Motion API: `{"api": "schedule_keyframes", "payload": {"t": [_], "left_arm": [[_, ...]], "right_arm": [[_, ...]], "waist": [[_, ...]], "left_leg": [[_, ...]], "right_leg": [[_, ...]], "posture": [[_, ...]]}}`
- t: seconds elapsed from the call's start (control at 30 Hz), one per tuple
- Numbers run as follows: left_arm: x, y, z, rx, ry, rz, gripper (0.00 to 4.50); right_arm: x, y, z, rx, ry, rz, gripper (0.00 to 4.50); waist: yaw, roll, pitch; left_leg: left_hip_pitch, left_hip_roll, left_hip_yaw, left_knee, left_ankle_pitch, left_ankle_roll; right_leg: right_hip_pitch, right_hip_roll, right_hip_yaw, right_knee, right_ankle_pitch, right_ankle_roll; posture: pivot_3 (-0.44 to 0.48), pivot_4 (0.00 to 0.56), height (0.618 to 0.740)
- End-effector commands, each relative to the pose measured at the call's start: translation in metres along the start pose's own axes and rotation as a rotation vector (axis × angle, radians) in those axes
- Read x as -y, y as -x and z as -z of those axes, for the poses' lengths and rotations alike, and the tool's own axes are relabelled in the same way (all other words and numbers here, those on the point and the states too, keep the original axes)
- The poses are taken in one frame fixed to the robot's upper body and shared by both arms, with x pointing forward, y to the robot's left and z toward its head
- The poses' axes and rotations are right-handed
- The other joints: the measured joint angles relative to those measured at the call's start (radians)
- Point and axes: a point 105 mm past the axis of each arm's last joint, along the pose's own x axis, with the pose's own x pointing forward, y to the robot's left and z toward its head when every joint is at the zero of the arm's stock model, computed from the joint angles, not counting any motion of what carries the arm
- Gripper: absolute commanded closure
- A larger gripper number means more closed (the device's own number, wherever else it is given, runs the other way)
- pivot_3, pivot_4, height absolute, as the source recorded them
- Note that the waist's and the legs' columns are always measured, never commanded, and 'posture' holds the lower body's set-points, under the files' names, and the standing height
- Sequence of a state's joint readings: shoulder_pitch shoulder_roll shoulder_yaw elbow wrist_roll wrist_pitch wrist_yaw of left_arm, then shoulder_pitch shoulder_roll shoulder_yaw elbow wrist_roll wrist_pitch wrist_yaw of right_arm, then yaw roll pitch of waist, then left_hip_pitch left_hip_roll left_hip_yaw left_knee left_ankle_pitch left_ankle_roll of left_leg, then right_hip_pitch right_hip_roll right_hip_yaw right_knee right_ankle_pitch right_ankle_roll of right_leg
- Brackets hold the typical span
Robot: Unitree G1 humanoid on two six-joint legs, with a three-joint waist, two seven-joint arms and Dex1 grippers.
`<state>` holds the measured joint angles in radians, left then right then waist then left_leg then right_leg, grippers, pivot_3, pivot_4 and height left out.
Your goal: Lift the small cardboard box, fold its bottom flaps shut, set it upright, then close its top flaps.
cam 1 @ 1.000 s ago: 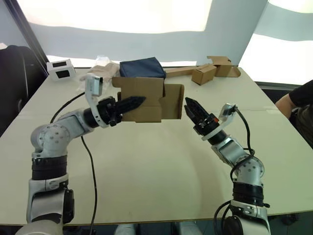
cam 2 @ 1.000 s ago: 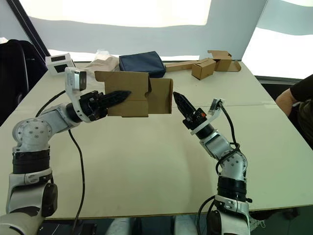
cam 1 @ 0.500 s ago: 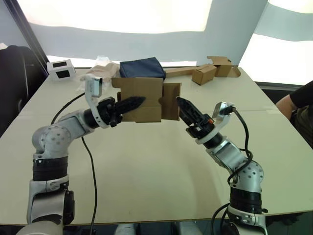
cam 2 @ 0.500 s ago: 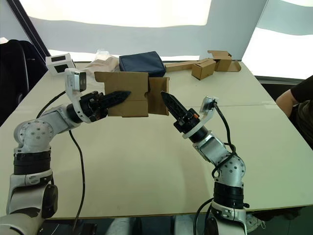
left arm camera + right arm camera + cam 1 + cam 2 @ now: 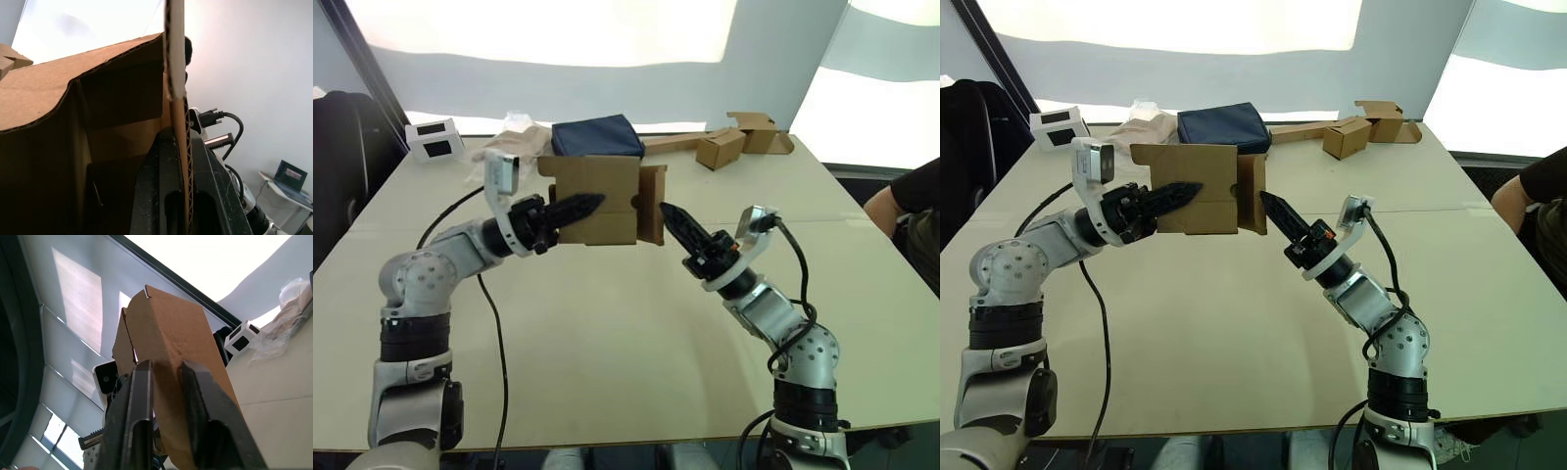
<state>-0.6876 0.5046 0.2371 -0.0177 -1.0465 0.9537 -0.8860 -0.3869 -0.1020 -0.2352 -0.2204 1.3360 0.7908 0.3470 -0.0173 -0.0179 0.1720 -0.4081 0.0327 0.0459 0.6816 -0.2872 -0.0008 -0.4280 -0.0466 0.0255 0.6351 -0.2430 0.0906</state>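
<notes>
The small cardboard box (image 5: 597, 176) hangs above the table, its open ends facing sideways. My left gripper (image 5: 599, 202) is shut on its front wall; in the left wrist view the fingers (image 5: 156, 196) clamp the corrugated edge (image 5: 176, 73). At the box's right end a flap (image 5: 652, 204) stands folded almost edge-on to me. My right gripper (image 5: 666, 211) points its tips at that flap and touches it, fingers drawn together. In the right wrist view the fingers (image 5: 139, 401) rise in front of the flap (image 5: 171, 328). The flaps at the box's left end are hidden.
Behind the box lie a navy pouch (image 5: 597, 135), a crumpled plastic bag (image 5: 514, 132) and a white packet (image 5: 433, 137). Small tan boxes on a cardboard strip (image 5: 722, 147) sit at the far right. A person's arm (image 5: 906, 201) shows beyond the table (image 5: 607, 333).
My right gripper has moved left to the box, its fingers have come together, and the right-end flap has swung inward from facing me to nearly edge-on. The left arm and box stayed put.
</notes>
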Motion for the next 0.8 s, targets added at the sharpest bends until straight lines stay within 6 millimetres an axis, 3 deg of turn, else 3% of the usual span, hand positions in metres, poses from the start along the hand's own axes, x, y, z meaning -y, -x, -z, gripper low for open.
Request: {"api": "schedule_keyframes", "payload": {"t": [0.03, 0.33, 0.8], "left_arm": [[0.006, -0.003, -0.008, 0.013, -0.044, 0.023, 4.50], [0.007, -0.003, -0.007, 0.016, -0.042, 0.026, 4.50], [0.005, -0.004, -0.002, 0.008, -0.043, 0.016, 4.50]], "right_arm": [[-0.009, -0.002, -0.002, -0.007, 0.055, -0.027, 3.67], [-0.006, -0.006, -0.004, -0.016, 0.161, 0.008, 3.67], [-0.018, -0.017, 0.002, -0.051, 0.289, 0.007, 3.67]], "waist": [[0.000, 0.000, 0.000], [0.000, 0.000, 0.000], [0.000, 0.000, 0.000]], "left_leg": [[0.000, 0.000, 0.000, 0.000, 0.000, 0.000], [0.000, 0.000, 0.000, 0.000, 0.000, 0.000], [0.000, 0.000, 0.000, 0.000, 0.000, 0.000]], "right_leg": [[0.000, 0.000, 0.000, 0.000, 0.000, 0.000], [0.000, 0.000, 0.000, 0.000, 0.000, 0.000], [0.000, 0.000, 0.000, 0.000, 0.000, 0.000]], "posture": [[0.000, 0.150, 0.740], [0.000, 0.150, 0.740], [0.000, 0.150, 0.740]]}}
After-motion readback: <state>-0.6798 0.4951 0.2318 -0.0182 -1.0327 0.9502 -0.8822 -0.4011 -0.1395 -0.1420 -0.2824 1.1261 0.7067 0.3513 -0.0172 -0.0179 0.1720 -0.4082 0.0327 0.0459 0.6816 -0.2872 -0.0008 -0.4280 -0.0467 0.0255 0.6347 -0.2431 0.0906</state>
